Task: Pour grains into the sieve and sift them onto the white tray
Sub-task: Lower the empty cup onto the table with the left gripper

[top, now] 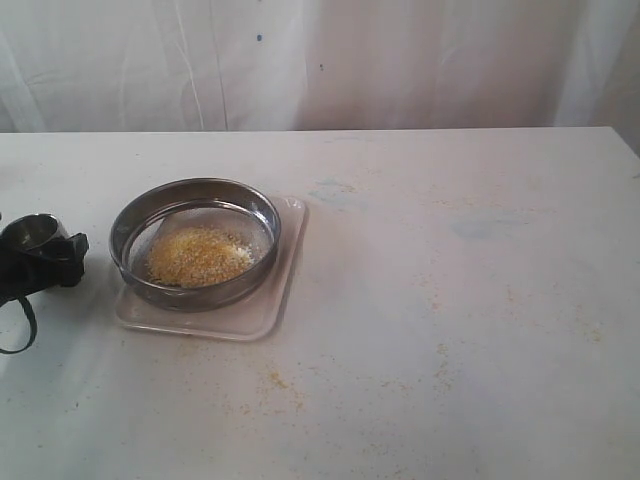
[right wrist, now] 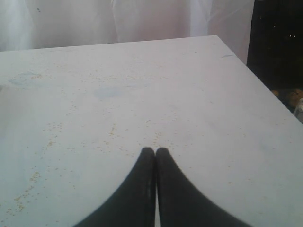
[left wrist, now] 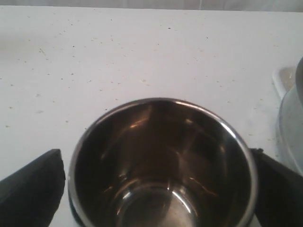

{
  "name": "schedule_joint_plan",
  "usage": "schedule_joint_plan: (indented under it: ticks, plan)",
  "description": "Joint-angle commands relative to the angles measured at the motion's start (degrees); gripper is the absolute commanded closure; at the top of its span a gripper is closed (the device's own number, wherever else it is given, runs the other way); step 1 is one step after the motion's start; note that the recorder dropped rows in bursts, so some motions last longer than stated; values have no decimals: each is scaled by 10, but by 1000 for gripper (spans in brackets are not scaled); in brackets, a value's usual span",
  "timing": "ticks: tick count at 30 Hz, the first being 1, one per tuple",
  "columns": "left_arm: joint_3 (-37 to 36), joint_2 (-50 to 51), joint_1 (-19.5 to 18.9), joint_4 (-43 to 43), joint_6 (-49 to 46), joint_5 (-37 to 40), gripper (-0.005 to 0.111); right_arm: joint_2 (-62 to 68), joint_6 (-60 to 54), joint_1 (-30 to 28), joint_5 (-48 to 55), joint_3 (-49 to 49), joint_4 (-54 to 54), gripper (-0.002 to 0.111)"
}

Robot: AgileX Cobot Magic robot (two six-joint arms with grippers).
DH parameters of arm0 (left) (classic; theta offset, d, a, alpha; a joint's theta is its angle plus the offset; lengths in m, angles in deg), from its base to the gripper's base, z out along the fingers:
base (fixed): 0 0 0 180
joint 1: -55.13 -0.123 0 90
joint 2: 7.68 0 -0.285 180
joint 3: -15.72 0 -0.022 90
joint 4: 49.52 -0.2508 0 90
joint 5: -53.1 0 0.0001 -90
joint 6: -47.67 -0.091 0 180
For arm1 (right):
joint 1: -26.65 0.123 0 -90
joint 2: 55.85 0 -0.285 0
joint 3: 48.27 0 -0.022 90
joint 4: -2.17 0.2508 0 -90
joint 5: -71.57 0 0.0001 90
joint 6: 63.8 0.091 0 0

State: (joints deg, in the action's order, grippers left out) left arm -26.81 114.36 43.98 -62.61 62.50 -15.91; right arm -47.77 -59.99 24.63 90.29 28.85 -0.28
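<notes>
- Left tool (left wrist: 156,152): released, low at the counter (top: 450,330) edge, flanking an upright steel cup (left wrist: 161,165), with a sliver of gap beside one finger (left wrist: 33,189).
- Right tool (right wrist: 155,150): clenched, tips pressed together, empty, pointing across speckled counter.
- Grains (top: 200,257): heaped in the sieve (top: 195,184), which rests on the white tray (top: 283,270).

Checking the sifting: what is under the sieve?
The white tray lies under the sieve; only its edges show. The grains in the sieve and its wall cover the rest, so any sifted grains there cannot be seen.
</notes>
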Motion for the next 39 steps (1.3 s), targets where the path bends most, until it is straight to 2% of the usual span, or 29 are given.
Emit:
schedule_joint_plan:
  ticks: [1, 15, 26, 34, 39]
  plan:
    - [1, -3, -1, -8, 9, 0, 1, -3, -1, -2, -7, 1, -4, 108]
    - [-62, -64, -1, -6, 14, 1, 2, -3, -1, -2, -7, 1, -4, 108]
    - [-159, -158, -1, -6, 17, 1, 2, -3, -1, -2, -7, 1, -4, 108]
    - [-240, -243, -1, -83, 104, 0, 2, -3, -1, -2, -7, 1, -4, 108]
    - [-256, -291, -1, -127, 179, -3, 4, -3, -1, -2, -7, 1, -4, 108]
